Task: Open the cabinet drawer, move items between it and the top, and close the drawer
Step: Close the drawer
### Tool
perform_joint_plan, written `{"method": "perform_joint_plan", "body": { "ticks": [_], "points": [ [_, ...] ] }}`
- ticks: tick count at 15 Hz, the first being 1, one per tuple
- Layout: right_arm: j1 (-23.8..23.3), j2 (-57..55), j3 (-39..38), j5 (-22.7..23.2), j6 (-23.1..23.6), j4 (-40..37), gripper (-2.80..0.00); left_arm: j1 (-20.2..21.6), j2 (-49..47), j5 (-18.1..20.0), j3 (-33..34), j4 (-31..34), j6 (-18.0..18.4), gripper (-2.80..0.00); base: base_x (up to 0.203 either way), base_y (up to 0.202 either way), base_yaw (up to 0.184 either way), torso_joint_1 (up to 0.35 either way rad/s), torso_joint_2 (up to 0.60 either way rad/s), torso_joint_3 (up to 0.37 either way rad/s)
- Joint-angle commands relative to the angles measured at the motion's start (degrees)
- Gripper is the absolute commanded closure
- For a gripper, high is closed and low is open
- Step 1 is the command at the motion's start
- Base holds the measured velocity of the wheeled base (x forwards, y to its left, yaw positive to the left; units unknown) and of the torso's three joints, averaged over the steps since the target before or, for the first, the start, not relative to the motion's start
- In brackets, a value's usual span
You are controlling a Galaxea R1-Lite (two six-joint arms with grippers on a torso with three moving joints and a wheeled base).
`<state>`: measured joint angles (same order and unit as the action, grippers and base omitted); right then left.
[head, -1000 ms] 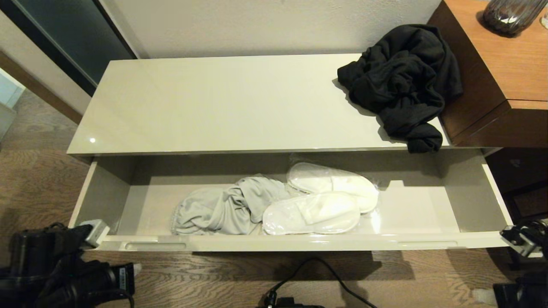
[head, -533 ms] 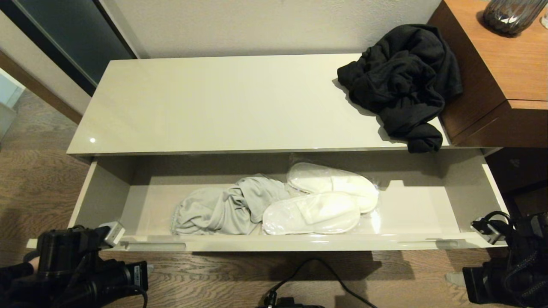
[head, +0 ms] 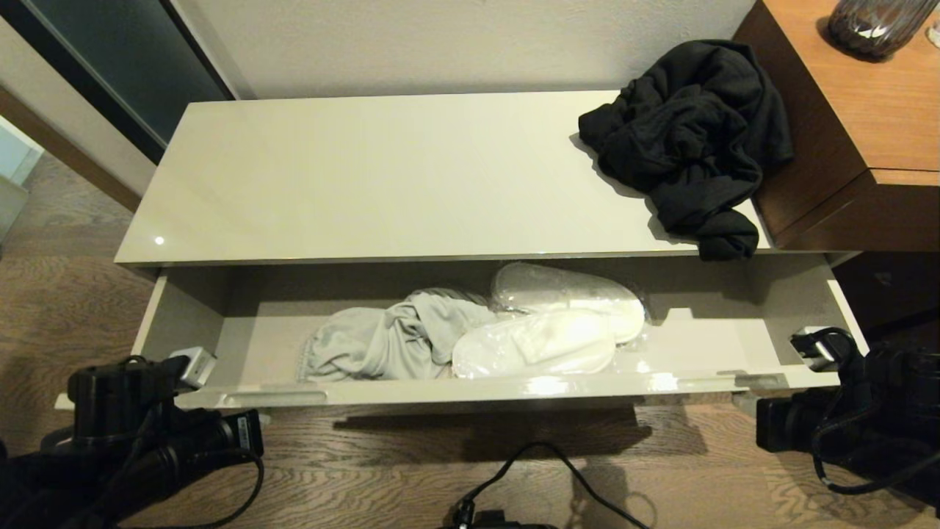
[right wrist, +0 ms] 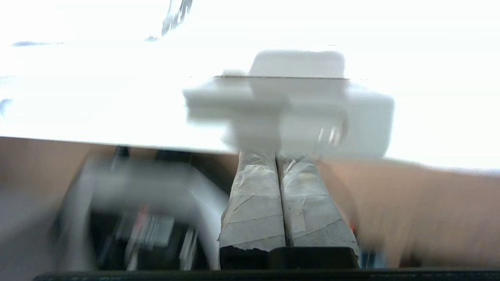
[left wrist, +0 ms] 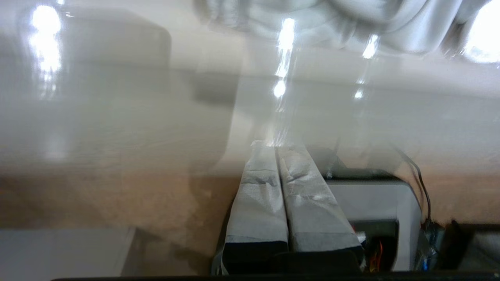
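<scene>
The cabinet drawer (head: 477, 388) stands partly open under the top (head: 367, 176). Inside lie the light grey garment (head: 382, 342) and the white slippers (head: 543, 342) in clear sleeves. On the top's right end rests the crumpled black garment (head: 683, 139), one end hanging over the front edge. My left gripper (head: 192, 367) is shut and empty, its tips (left wrist: 276, 145) against the drawer front's left end. At the right end of that front, my right gripper (head: 811, 347) is likewise shut and empty, with its tips (right wrist: 275, 153) at the glossy panel.
A taller brown wood-grain unit (head: 866, 110) with a dark glass vase (head: 874, 26) stands right of the cabinet. A black cable (head: 543, 455) lies on the wooden floor in front. A dark door panel (head: 110, 66) is at the back left.
The drawer has slid part of the way back into the cabinet. Both grippers moved forward with its front, the right one coming in from the far right edge.
</scene>
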<state>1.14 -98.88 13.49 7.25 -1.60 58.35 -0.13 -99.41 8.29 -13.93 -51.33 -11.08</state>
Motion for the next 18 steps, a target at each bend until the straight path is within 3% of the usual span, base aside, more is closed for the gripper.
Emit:
{"method": "perform_joint_plan", "body": {
  "ticks": [1, 2, 5, 6, 8, 11, 13, 18],
  "points": [
    [0.4, -1.9, -0.2, -0.3, 0.0, 2.3, 0.0, 0.0, 0.3, 0.1, -0.5, -0.1, -0.1, 0.0, 0.0, 0.0, 0.0, 0.0, 0.0, 0.0],
    [0.7, -2.2, -0.1, -1.0, 0.1, 3.0, 0.0, -0.1, 0.1, 0.1, -0.8, -0.1, -0.2, 0.0, 0.0, 0.0, 0.0, 0.0, 0.0, 0.0],
    [9.1, -6.9, 2.9, -16.5, 3.3, 20.4, 0.0, -0.6, -4.1, 0.1, -11.4, 0.0, -1.1, 0.0, 0.0, 0.0, 0.0, 0.0, 0.0, 0.0],
    [9.8, -7.6, 3.6, -18.1, 4.3, 21.9, 0.0, -0.8, -5.4, 0.1, -13.0, 0.0, -1.4, 0.0, 0.0, 0.0, 0.0, 0.0, 0.0, 0.0],
    [10.1, -9.1, 5.6, -18.7, 5.9, 23.4, 0.0, -1.4, -6.9, -1.0, -15.0, 0.1, -1.9, 0.0, 0.0, 0.0, 0.0, 0.0, 0.0, 0.0],
    [11.6, -18.3, 14.1, -21.2, 9.7, 28.2, 0.0, -2.3, -12.0, -3.0, -28.4, 1.9, -2.4, 0.0, 0.0, 0.0, 0.0, 0.0, 0.0, 0.0],
    [12.0, -19.7, 16.3, -21.8, 10.8, 29.3, 0.0, -2.4, -15.0, -3.6, -33.8, 3.7, -2.5, 0.0, 0.0, 0.0, 0.0, 0.0, 0.0, 0.0],
    [11.8, -20.3, 18.5, -21.5, 12.9, 29.3, 0.0, -2.0, -17.6, -3.6, -38.1, 5.0, -2.4, 0.0, 0.0, 0.0, 0.0, 0.0, 0.0, 0.0]
  ]
}}
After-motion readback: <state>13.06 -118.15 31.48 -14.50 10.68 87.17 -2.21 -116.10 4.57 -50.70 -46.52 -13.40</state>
